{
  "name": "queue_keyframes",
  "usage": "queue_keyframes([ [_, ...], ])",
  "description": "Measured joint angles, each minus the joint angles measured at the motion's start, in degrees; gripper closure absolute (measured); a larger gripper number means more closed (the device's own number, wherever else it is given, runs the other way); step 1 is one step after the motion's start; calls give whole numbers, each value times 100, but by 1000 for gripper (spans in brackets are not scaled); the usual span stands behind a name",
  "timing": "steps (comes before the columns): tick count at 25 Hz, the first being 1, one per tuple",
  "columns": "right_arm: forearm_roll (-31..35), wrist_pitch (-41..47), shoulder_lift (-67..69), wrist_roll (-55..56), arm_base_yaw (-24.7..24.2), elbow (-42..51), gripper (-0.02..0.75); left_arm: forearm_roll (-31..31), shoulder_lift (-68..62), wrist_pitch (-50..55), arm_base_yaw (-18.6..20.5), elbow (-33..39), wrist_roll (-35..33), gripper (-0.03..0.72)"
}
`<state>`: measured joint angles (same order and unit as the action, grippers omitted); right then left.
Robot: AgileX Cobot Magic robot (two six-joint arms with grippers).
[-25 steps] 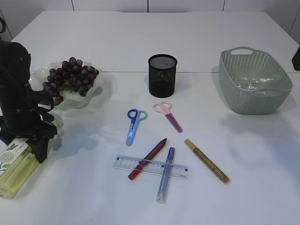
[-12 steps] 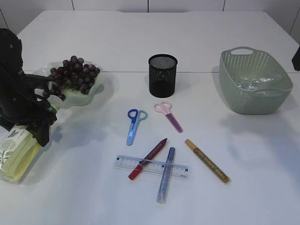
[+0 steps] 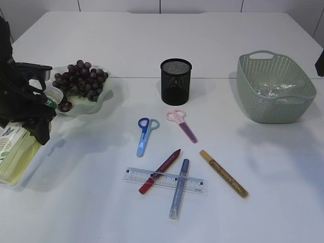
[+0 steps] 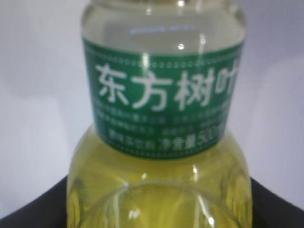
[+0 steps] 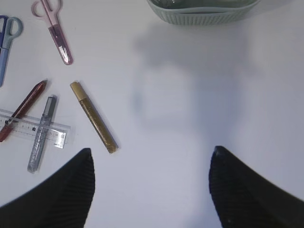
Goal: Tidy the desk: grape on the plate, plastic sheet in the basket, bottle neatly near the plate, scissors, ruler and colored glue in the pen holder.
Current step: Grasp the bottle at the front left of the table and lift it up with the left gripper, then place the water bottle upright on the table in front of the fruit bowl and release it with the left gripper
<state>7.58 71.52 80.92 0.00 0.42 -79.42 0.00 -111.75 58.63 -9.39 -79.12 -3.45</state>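
My left gripper [image 3: 34,120] is shut on the bottle [image 3: 15,154] of yellow liquid at the far left. The bottle is tilted, with its cap end [image 3: 52,95] beside the plate [image 3: 105,92], and its green label fills the left wrist view [image 4: 161,99]. Grapes [image 3: 81,81] lie on the plate. The plastic sheet [image 3: 273,90] is in the basket [image 3: 253,109]. Blue scissors [image 3: 145,134], pink scissors [image 3: 182,124], a ruler [image 3: 163,180] and red [image 3: 160,171], silver [image 3: 178,188] and gold [image 3: 223,173] glue pens lie in front of the pen holder [image 3: 175,81]. My right gripper [image 5: 150,190] hangs open over bare table.
In the right wrist view the gold pen [image 5: 93,116], silver pen [image 5: 42,134], ruler [image 5: 59,137] and pink scissors [image 5: 54,31] lie to the left of the fingers. The basket's wall [image 5: 204,15] is at the top edge.
My left gripper has lifted the bottle. Its cap end has risen from the table to beside the plate. The right gripper has not moved.
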Motion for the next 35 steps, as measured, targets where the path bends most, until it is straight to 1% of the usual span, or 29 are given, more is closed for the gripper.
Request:
queue_keyframes([
  [12, 0, 0, 0, 0, 0, 0, 176, -209, 397, 26, 0, 10, 0, 235],
  [23, 0, 0, 0, 0, 0, 0, 176, -324, 1186, -93, 0, 101, 0, 235],
  [28, 0, 0, 0, 0, 0, 0, 176, -346, 1726, -497, 0, 627, 0, 235],
  [35, 0, 0, 0, 0, 0, 0, 176, -346, 2403, -1238, 0, 1753, 0, 235],
])
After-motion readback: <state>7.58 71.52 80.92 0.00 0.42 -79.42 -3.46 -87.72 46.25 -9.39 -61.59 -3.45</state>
